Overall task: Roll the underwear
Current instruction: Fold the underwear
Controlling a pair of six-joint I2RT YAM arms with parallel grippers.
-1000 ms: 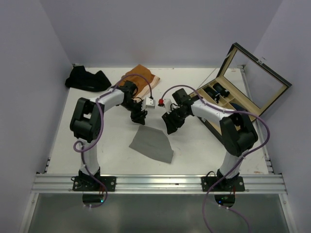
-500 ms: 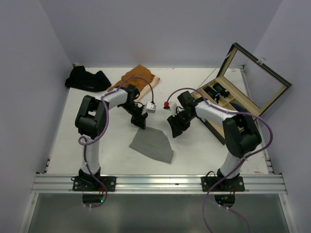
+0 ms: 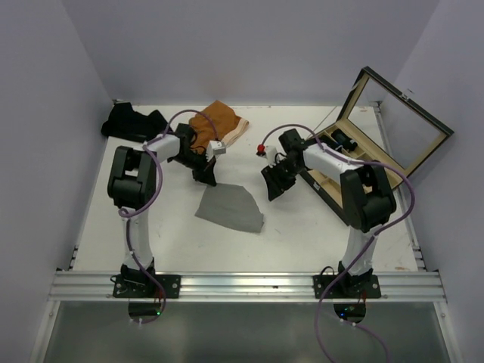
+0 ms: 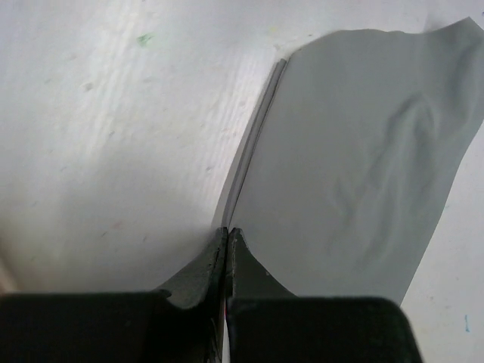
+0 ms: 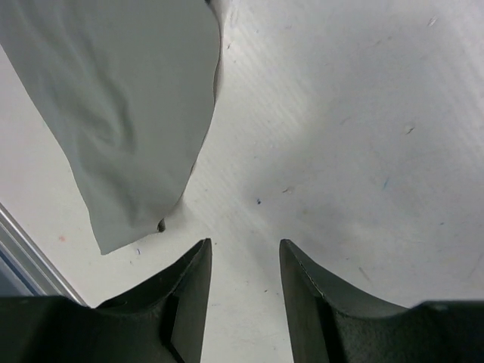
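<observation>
The light grey underwear (image 3: 231, 212) lies flat in the middle of the white table, folded to a tapered shape. My left gripper (image 3: 207, 180) is shut on its far left corner; in the left wrist view the closed tips (image 4: 228, 231) pinch the folded edge of the grey cloth (image 4: 355, 166). My right gripper (image 3: 272, 190) is open and empty just right of the cloth, over bare table (image 5: 244, 246); the grey cloth (image 5: 128, 106) lies to its upper left. The rust-orange underwear (image 3: 215, 121) and a black one (image 3: 132, 123) lie at the back.
A wooden compartment box (image 3: 330, 190) with its glass lid (image 3: 408, 98) raised stands at the right, with dark rolled pieces (image 3: 340, 140) inside. A metal rail (image 3: 242, 283) runs along the near edge. Purple-grey walls close in the table.
My left gripper has pulled back and left, dragging the grey underwear a little toward the far left. My right gripper has drawn slightly away toward the back.
</observation>
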